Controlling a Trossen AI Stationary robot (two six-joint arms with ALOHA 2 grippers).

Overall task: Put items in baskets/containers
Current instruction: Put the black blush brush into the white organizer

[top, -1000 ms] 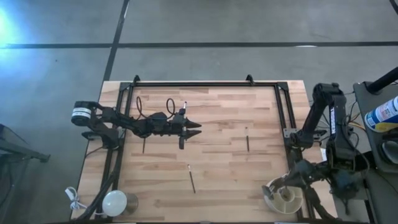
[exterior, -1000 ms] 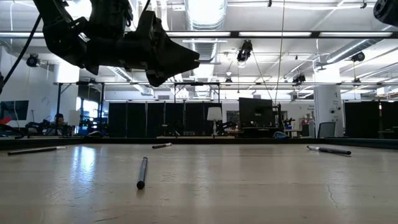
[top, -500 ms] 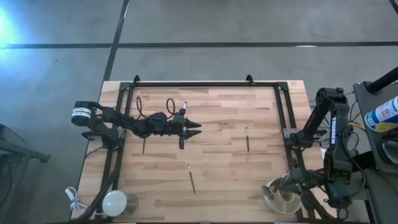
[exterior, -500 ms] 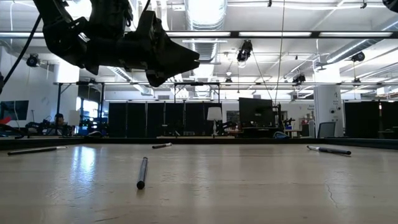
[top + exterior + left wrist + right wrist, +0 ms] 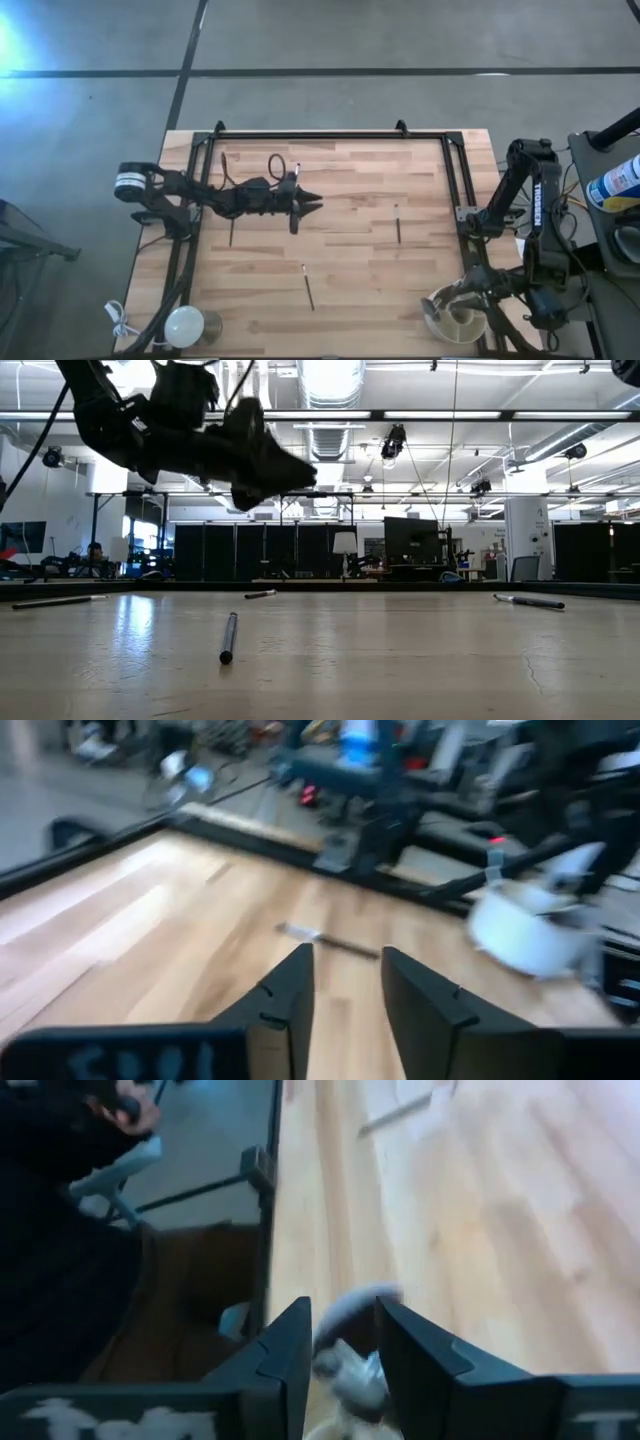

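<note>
My left gripper (image 5: 314,203) hangs open and empty above the table's far-left middle; it also shows in the low view (image 5: 300,472) and in its wrist view (image 5: 345,985). Thin dark brushes lie flat on the wood: one below the gripper (image 5: 293,226), one to its left (image 5: 232,233), one in the middle (image 5: 309,288) and one to the right (image 5: 398,226). The cream round tub (image 5: 455,318) stands at the near right corner. My right gripper (image 5: 342,1348) hovers over the tub with a gap between its fingers. A blurred pale thing (image 5: 352,1365) shows between them; I cannot tell whether they touch it.
A black frame (image 5: 455,180) runs along the table's far, left and right edges. A white glossy dome with a cord (image 5: 184,324) sits at the near left corner. The wood between the brushes is bare (image 5: 360,260). The room lies beyond the table (image 5: 420,540).
My left gripper has tipped its fingers somewhat downward and is blurred with motion; it stays above the same part of the table. My right arm's upper links have shifted toward the table's near edge, while its gripper stays over the tub.
</note>
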